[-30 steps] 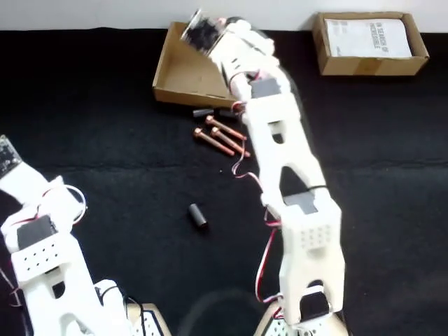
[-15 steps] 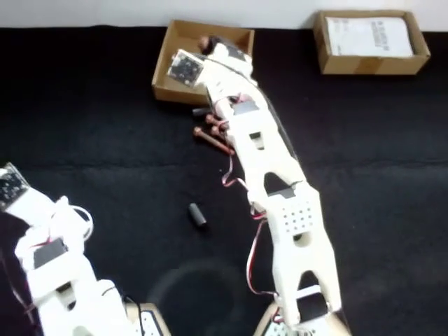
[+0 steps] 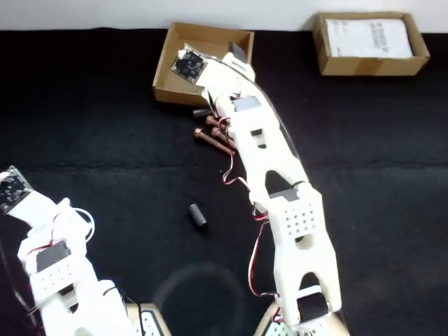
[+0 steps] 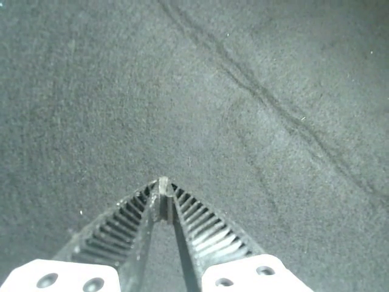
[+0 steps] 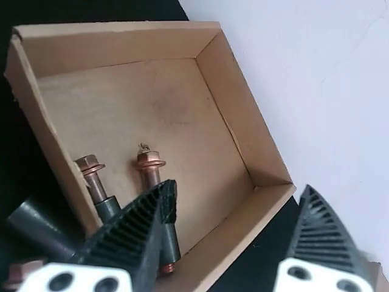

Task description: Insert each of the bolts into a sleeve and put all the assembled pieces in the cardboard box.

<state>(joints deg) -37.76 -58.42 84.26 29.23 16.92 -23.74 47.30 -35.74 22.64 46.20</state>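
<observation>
My right gripper (image 5: 237, 194) hangs open over the cardboard box (image 5: 243, 128). One bolt pushed into a dark sleeve (image 5: 159, 210) lies on the box floor below it. A second bolt (image 5: 91, 167) with a dark sleeve shows against the box's near wall; which side it lies on I cannot tell. From above, the right arm stretches up the table to the box (image 3: 175, 84), with its gripper (image 3: 234, 56) over it. Loose copper bolts (image 3: 213, 136) lie just outside the box, with a dark sleeve (image 3: 202, 112) beside them. Another sleeve (image 3: 198, 215) lies alone mid-table. My left gripper (image 4: 163, 182) is shut over bare black cloth.
A second cardboard box (image 3: 329, 63) holding a printed sheet stands at the back right. The left arm (image 3: 52, 259) sits at the front left corner. Black cloth covers the table, and red wires (image 3: 260, 231) trail along the right arm.
The right gripper has turned a little and come down over the cardboard box. The left arm has drawn back a little toward the front edge.
</observation>
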